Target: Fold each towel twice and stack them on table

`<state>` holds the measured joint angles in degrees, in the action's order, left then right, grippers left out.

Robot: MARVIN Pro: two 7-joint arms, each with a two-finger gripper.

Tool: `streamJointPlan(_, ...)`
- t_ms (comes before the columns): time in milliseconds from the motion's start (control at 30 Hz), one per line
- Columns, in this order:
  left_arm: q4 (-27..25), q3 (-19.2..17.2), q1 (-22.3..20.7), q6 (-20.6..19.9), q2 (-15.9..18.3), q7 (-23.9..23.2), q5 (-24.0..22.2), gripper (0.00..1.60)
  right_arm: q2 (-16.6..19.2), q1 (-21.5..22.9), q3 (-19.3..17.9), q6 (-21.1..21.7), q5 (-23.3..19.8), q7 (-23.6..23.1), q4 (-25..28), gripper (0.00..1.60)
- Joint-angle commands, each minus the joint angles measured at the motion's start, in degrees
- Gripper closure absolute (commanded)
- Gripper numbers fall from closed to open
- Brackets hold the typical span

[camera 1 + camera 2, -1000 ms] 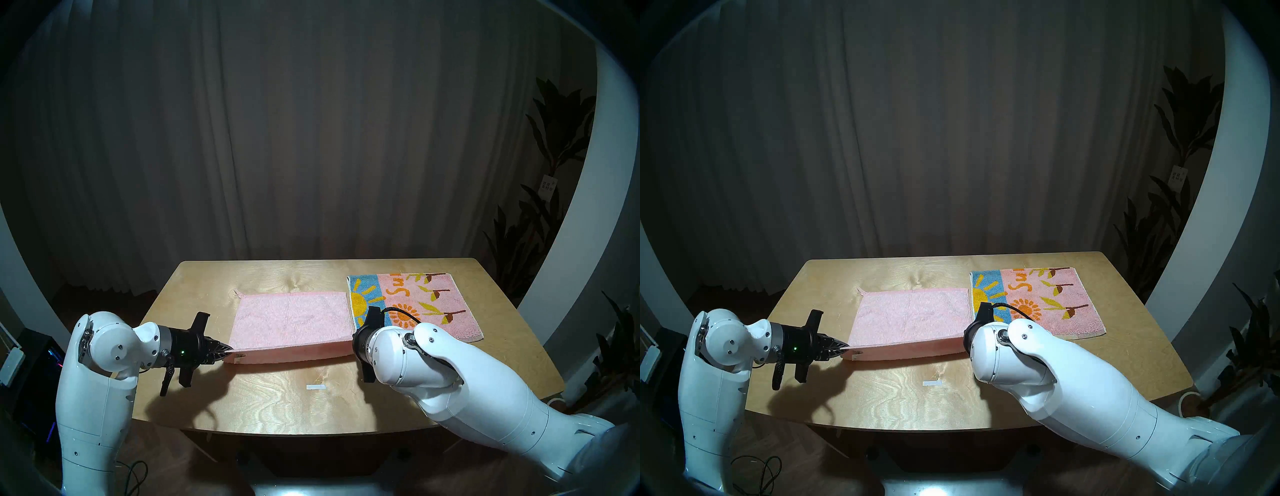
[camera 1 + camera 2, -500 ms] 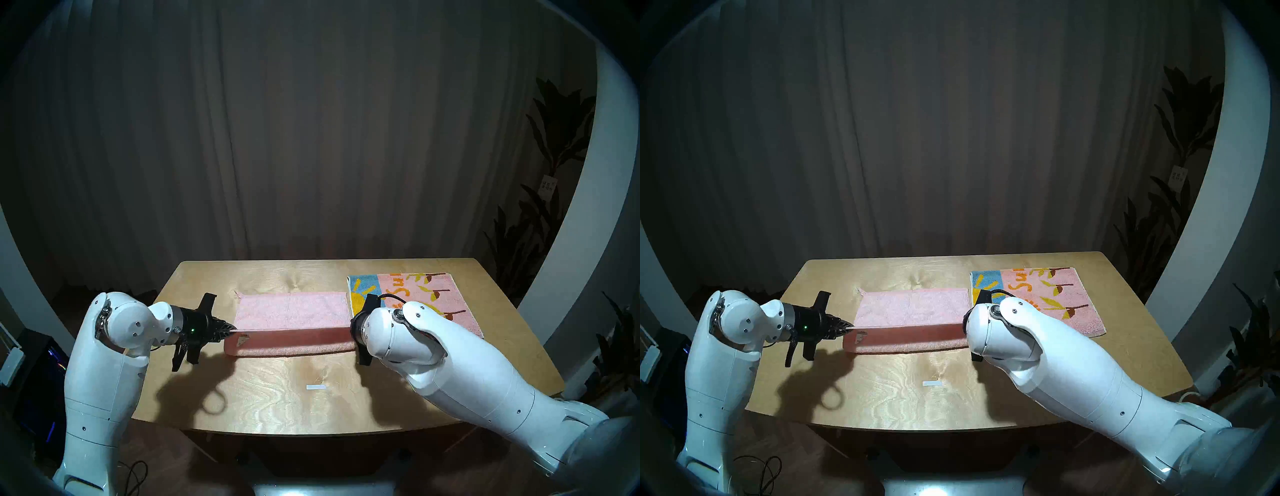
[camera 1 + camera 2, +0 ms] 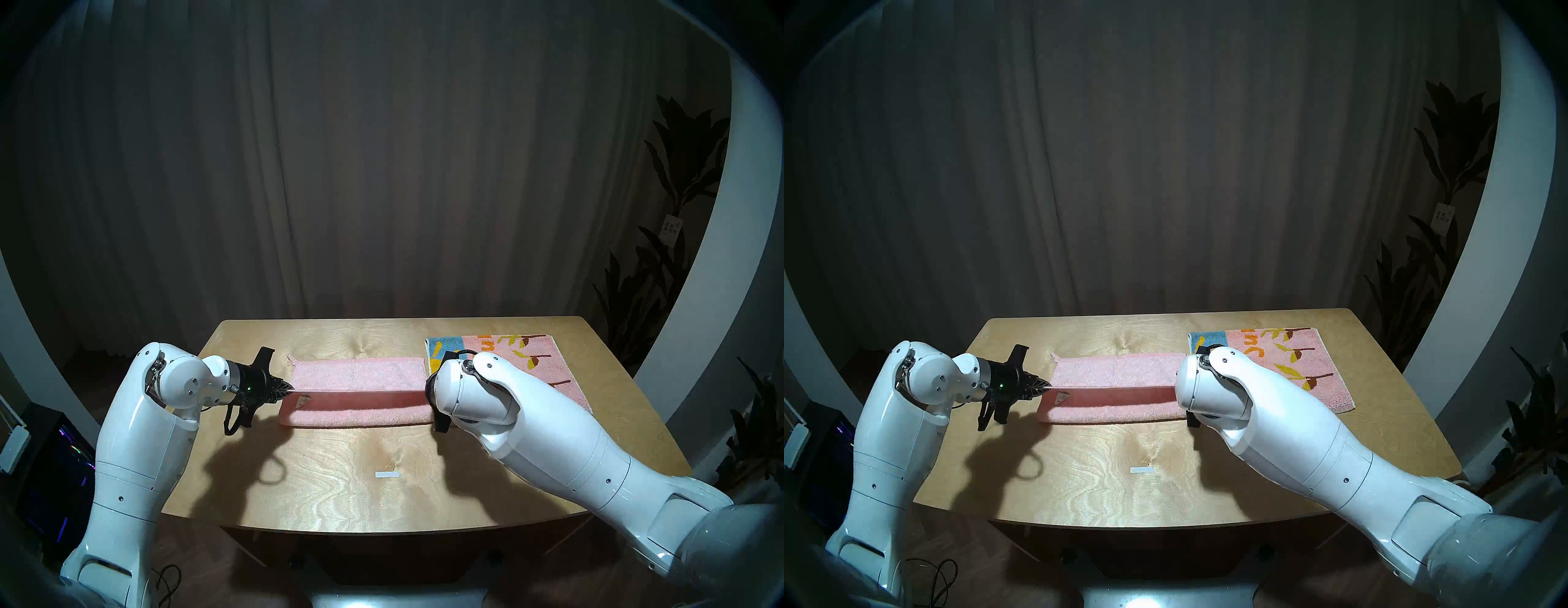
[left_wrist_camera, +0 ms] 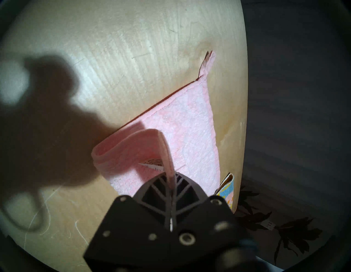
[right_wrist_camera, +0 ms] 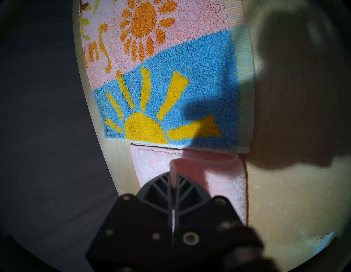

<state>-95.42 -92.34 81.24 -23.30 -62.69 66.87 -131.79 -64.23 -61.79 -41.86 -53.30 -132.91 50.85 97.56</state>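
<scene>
Plywood table (image 3: 322,479) before dark curtain (image 3: 339,170); plant (image 3: 679,178) beside.

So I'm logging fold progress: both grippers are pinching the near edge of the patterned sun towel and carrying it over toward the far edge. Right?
Not quite. The left gripper and right gripper are shut on the plain pink towel, as both wrist views show. The patterned sun towel lies flat and untouched beside it. The rest stands.

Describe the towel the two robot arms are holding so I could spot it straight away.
Look at the wooden table; near its middle lies the plain pink towel, its near edge lifted and pinched by the left gripper and the right gripper. Unlike the sun-and-flower towel lying flat beside it, it has no pictures.
</scene>
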Motion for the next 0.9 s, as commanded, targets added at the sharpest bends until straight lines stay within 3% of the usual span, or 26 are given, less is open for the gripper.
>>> streamJointPlan(0, 1.7, 0.59, -6.39, 0.7, 0.43, -2.63, 3.31, 1.6, -2.26, 4.24, -0.53, 0.79, 0.86, -0.43, -3.97, 1.6)
streamJointPlan(367, 10.08, 4.67, -12.45, 1.43, -0.42, -5.11, 8.1, 1.6, -7.61, 7.81, 0.45, 2.86, 1.72, -1.85, -13.78, 1.6)
streamJointPlan(867, 17.28, 8.31, -18.23, 1.5, -1.22, -6.27, 10.51, 1.6, -12.1, 10.22, 0.45, 4.62, 2.02, -3.88, -21.06, 1.6)
